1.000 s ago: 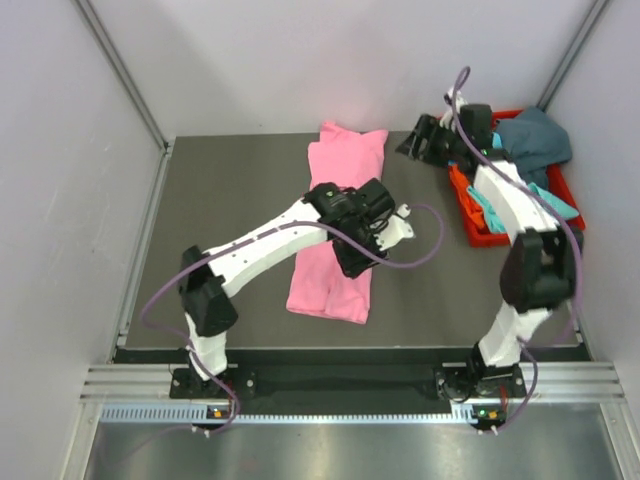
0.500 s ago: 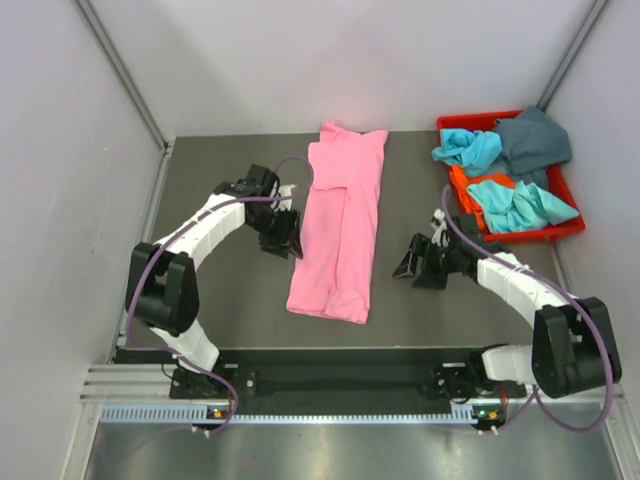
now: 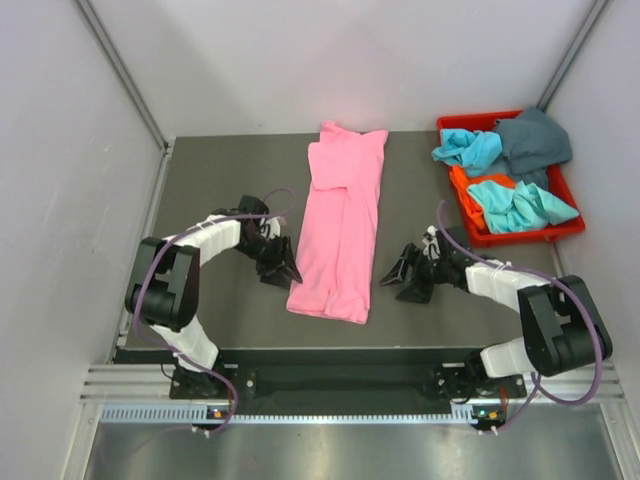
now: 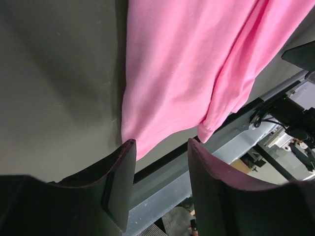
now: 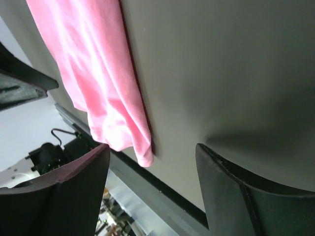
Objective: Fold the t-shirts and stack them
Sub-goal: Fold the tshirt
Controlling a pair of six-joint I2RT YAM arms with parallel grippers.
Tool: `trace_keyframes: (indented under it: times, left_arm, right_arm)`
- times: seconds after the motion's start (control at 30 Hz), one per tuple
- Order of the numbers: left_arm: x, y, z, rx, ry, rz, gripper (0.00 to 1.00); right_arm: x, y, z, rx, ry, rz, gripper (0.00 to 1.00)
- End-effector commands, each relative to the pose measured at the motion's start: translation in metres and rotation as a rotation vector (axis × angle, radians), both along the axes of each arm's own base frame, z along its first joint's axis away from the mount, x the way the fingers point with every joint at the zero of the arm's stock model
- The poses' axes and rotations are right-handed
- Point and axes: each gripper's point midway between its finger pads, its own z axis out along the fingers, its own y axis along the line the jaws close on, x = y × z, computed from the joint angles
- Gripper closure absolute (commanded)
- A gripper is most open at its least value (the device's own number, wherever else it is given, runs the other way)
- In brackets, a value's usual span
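A bright pink t-shirt point(image 3: 340, 225), folded into a long strip, lies in the middle of the dark table point(image 3: 220, 180). My left gripper point(image 3: 288, 274) is open and empty, low beside the shirt's near left corner point(image 4: 142, 142). My right gripper point(image 3: 392, 281) is open and empty, just right of the shirt's near right corner point(image 5: 142, 155). Turquoise point(image 3: 520, 200), dark teal-grey point(image 3: 535, 135) and orange point(image 3: 462, 185) t-shirts lie bunched in the red bin point(image 3: 520, 236).
The red bin stands at the table's far right corner. Grey walls close in the table on three sides. The near table edge point(image 3: 350, 350) and a metal rail point(image 3: 350, 385) run on the near side of both grippers.
Both grippers have moved toward the near end of the pink shirt, the left from over the shirt, the right from further right. A second ago the left arm lay across the shirt and the right reached the bin.
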Motion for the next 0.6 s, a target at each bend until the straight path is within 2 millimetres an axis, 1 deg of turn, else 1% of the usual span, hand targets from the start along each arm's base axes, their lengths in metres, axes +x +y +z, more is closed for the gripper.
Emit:
trace_keyframes:
  times: [0.0,0.1,0.23,0.27,0.3,0.33,0.4,0.43,0.5,0.57]
  left_arm:
    - [0.004,-0.005,-0.005,-0.042,0.004,0.022,0.49]
    - [0.002,-0.005,-0.010,-0.043,0.032,0.032,0.49]
    - [-0.002,-0.003,-0.017,-0.033,0.054,0.036,0.49]
    - [-0.002,-0.003,-0.018,-0.029,0.057,0.038,0.49]
    - [-0.004,-0.003,-0.021,-0.026,0.064,0.042,0.49]
    - [-0.004,-0.002,-0.022,-0.024,0.067,0.045,0.49]
    - [-0.005,-0.001,-0.026,-0.018,0.074,0.055,0.49]
    - [-0.008,0.000,-0.028,-0.012,0.084,0.061,0.49]
    - [-0.012,0.003,-0.033,-0.001,0.097,0.069,0.49]
    - [-0.014,0.008,-0.033,0.016,0.098,0.076,0.50]
  right_arm:
    - [0.001,0.018,0.008,0.063,-0.019,0.015,0.30]
    - [-0.012,0.028,0.003,0.072,0.008,0.050,0.30]
    - [-0.022,0.037,-0.006,0.072,0.052,0.069,0.30]
    - [-0.027,0.039,-0.013,0.064,0.092,0.069,0.30]
    - [-0.025,0.047,-0.011,0.079,0.066,0.086,0.30]
    - [-0.028,0.050,-0.018,0.074,0.089,0.091,0.31]
    - [-0.024,0.056,-0.020,0.078,0.094,0.085,0.31]
    - [-0.025,0.060,-0.024,0.075,0.106,0.094,0.31]
    - [-0.022,0.068,-0.022,0.084,0.099,0.099,0.31]
    - [-0.021,0.072,-0.022,0.086,0.101,0.100,0.31]
